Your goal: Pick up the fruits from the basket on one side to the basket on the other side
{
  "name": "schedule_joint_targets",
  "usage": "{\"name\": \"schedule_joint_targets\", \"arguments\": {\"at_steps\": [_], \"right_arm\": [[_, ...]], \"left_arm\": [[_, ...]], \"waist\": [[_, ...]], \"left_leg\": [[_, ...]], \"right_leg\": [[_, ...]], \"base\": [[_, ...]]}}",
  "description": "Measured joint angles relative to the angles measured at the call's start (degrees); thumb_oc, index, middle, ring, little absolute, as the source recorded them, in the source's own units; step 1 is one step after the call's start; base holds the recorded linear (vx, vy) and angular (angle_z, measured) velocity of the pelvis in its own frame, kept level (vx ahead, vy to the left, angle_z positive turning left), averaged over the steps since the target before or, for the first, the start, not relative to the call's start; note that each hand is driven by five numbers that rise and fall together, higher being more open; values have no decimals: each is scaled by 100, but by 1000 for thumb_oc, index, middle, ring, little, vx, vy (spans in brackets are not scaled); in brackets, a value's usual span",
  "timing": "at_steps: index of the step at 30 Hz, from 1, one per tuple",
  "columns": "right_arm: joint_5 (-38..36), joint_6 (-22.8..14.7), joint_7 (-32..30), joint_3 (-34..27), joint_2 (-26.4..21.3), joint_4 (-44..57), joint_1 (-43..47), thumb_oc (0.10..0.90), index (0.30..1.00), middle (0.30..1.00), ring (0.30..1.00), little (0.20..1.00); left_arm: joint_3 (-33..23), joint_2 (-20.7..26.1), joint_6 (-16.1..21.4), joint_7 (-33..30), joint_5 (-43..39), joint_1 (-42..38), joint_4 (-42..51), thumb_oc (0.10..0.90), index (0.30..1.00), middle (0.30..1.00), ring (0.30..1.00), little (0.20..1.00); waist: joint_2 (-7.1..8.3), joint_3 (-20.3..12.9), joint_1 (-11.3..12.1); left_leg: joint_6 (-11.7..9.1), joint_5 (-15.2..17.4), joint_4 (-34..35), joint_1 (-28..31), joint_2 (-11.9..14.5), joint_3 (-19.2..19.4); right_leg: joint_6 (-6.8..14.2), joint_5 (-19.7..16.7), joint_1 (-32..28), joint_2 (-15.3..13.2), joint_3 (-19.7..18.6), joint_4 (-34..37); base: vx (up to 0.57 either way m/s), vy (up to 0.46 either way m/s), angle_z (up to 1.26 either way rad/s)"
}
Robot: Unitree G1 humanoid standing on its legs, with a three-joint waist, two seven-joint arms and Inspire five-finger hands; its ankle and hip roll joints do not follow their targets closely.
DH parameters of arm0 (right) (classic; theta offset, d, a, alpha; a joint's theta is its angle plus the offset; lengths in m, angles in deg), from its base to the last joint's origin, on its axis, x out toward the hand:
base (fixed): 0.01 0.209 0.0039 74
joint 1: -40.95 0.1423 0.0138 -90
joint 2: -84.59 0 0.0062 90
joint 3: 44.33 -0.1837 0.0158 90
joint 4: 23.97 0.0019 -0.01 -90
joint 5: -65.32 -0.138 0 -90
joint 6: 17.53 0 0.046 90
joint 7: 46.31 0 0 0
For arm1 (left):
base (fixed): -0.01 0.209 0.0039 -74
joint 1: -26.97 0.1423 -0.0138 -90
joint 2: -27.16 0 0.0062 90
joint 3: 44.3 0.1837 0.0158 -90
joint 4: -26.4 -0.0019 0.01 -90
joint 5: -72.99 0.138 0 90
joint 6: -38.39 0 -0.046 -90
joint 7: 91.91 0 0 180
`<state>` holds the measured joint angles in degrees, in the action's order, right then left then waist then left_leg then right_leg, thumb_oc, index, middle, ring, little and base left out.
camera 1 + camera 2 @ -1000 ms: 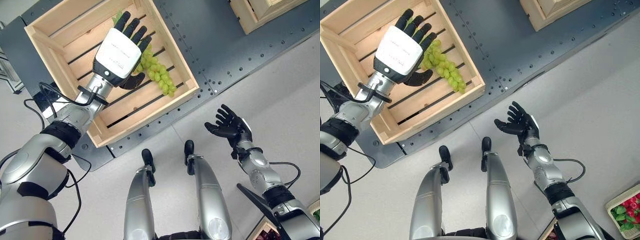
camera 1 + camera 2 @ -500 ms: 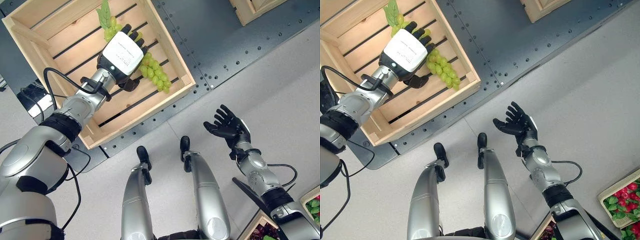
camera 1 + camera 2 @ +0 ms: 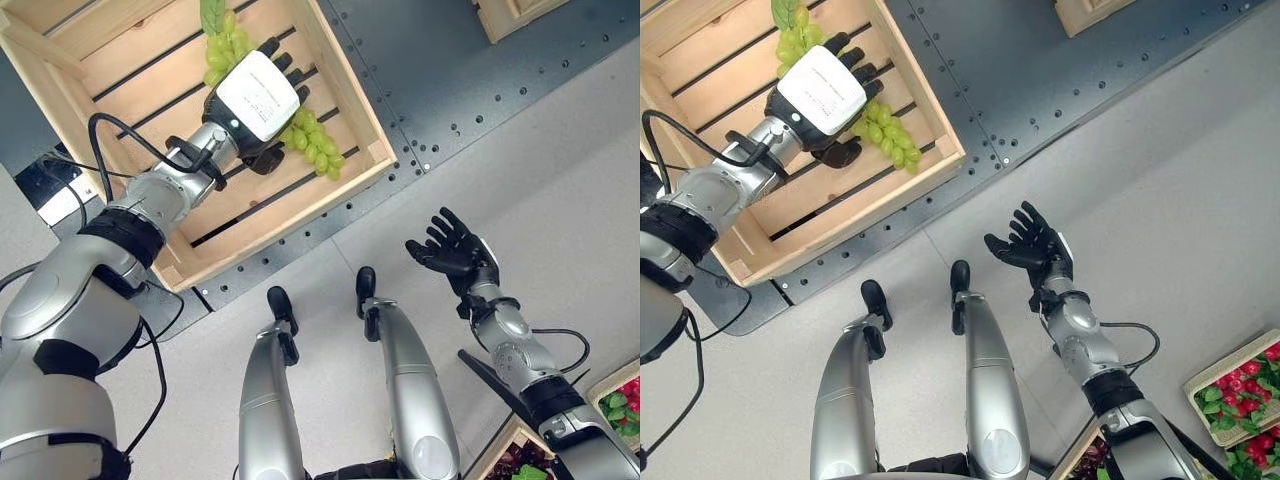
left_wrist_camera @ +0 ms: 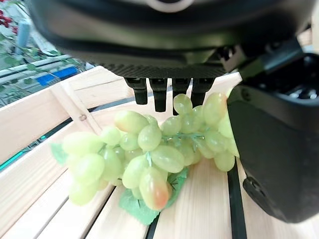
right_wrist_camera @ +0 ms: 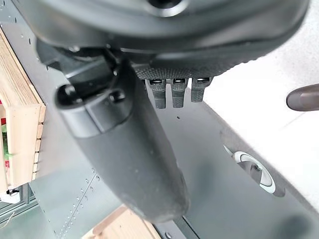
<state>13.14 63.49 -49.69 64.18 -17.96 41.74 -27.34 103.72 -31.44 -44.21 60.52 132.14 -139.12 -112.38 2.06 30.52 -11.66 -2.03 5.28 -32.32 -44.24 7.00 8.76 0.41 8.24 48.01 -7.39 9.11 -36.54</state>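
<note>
A bunch of green grapes (image 3: 316,152) with a leaf lies on the slats of a pale wooden crate (image 3: 346,82) at the upper left. My left hand (image 3: 258,95) hovers flat just over the middle of the bunch, and grapes show past both its ends. In the left wrist view the grapes (image 4: 149,149) rest on the wood beneath the straight fingers (image 4: 160,94), with the thumb (image 4: 269,149) beside them, so the hand is open. My right hand (image 3: 455,250) is held palm sideways over the floor, fingers spread and holding nothing.
The crate stands on a dark metal platform (image 3: 450,80). The corner of a second wooden crate (image 3: 510,15) sits on it at the upper right. Boxes of red fruit and leaves (image 3: 1240,390) lie on the grey floor at the lower right.
The whole picture has shifted, so the camera moved. My left hand has settled closer over the grapes, and more of the bunch and its leaf show beyond the hand's upper-left side. The right hand is as before.
</note>
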Motion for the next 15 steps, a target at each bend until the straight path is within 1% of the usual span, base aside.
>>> {"name": "schedule_joint_targets", "arguments": {"at_steps": [1, 6, 10, 13, 14, 15], "right_arm": [[0, 0, 0, 0, 0, 3, 18, 800, 900, 900, 900, 900], [3, 0, -34, -3, 18, 152, 43, 800, 900, 900, 900, 900], [4, 0, -191, -4, 21, 288, 33, 800, 900, 900, 900, 900], [5, 0, -230, -8, 26, 288, 36, 800, 900, 900, 900, 900], [5, 0, -230, -7, 30, 288, 37, 800, 900, 900, 900, 900], [5, 0, -230, -8, 42, 288, 37, 800, 900, 900, 900, 900]], "left_arm": [[17, 2, 66, 111, -4, -68, 8, 800, 900, 900, 900, 900], [16, 40, 103, 602, -150, -356, 162, 800, 900, 900, 900, 900], [9, 156, 146, 773, -279, -403, 397, 800, 900, 900, 900, 900], [11, 156, 230, 1061, -382, -543, 500, 800, 900, 900, 900, 900], [9, 157, 231, 1150, -384, -570, 525, 736, 804, 804, 804, 804], [7, 155, 230, 1303, -419, -604, 563, 609, 613, 613, 613, 613]], "waist": [[0, 0, 0], [3, -2, 20], [4, -3, 39], [4, -3, 69], [4, -3, 69], [4, -3, 68]], "left_leg": [[8, 4, 18, -14, 0, 12], [28, 13, 53, -105, -14, 90], [40, 18, 89, -156, -17, 107], [79, 42, 75, -211, -35, 130], [86, 47, 66, -219, -43, 132], [100, 55, 53, -229, -51, 137]], "right_leg": [[11, -5, 6, 2, -7, 34], [45, -24, 116, -23, -51, 56], [67, -41, 152, -22, -43, 135], [94, -54, 179, -52, -40, 144], [102, -57, 186, -57, -47, 144], [110, -62, 189, -66, -52, 146]], "base": [[14, 0, -3], [3, -2, -1], [0, 0, 0], [1, 2, 1], [0, 0, 0], [0, 0, 0]]}}
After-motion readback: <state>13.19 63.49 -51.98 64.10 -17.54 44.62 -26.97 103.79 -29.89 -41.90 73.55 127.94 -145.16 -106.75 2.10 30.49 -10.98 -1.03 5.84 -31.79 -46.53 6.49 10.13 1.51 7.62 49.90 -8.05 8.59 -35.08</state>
